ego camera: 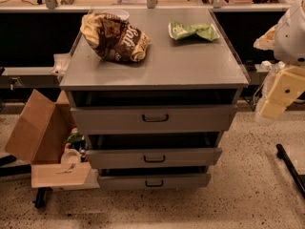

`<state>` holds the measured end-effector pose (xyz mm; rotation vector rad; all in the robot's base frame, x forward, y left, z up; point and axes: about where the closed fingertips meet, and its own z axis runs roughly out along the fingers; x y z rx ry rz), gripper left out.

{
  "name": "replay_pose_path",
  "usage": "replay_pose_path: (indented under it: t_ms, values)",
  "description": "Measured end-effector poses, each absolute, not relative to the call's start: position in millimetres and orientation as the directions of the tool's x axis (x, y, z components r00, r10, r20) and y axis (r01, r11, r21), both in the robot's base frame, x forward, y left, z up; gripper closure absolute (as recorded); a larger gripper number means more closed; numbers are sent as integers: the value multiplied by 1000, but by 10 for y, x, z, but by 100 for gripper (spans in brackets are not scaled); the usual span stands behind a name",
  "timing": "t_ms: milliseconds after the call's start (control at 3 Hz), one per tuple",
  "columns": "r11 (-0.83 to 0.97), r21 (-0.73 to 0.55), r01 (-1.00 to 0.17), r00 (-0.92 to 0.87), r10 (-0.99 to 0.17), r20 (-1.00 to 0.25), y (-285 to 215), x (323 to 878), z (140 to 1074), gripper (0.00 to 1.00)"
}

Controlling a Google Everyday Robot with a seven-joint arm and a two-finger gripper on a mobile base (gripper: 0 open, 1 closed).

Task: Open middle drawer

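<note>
While my gripper [279,99] hangs at the right edge of the view, just past the right front corner of the grey cabinet [157,68], open speckled floor [248,194] spreads below it and across the front of the drawers. Whether my gripper is wide or narrow I cannot tell. A dark bar [290,168] slants over the floor at the far right, beneath my gripper. The left side is tighter: a cardboard box [38,130] with its flaps open stands against the cabinet's left flank, beside the lower two drawers. On the cabinet top a crumpled brown bag [114,37] lies back left and a flattened green bag [193,31] back right, both well away from the front edge.

The middle drawer [153,157] sits between the taller top drawer [153,119] and the narrow bottom drawer [153,181]. Its front panel stands a little out from the frame, with a dark gap above it. Its small loop handle [154,159] is centred on the panel. From my gripper the handle lies lower and well to the left. My gripper is higher than the top drawer, apart from the cabinet and touching none of the drawers.
</note>
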<state>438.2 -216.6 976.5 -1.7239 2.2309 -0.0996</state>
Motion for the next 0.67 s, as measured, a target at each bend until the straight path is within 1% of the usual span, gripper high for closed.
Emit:
replay_pose_path:
  t_ms: [333,667]
  values:
    - [270,-247,-931,-221,-953,-207,-2166,4382,9766,0]
    - [252,-232,-939,-207,-957,-204,-2096,4381,9517,0]
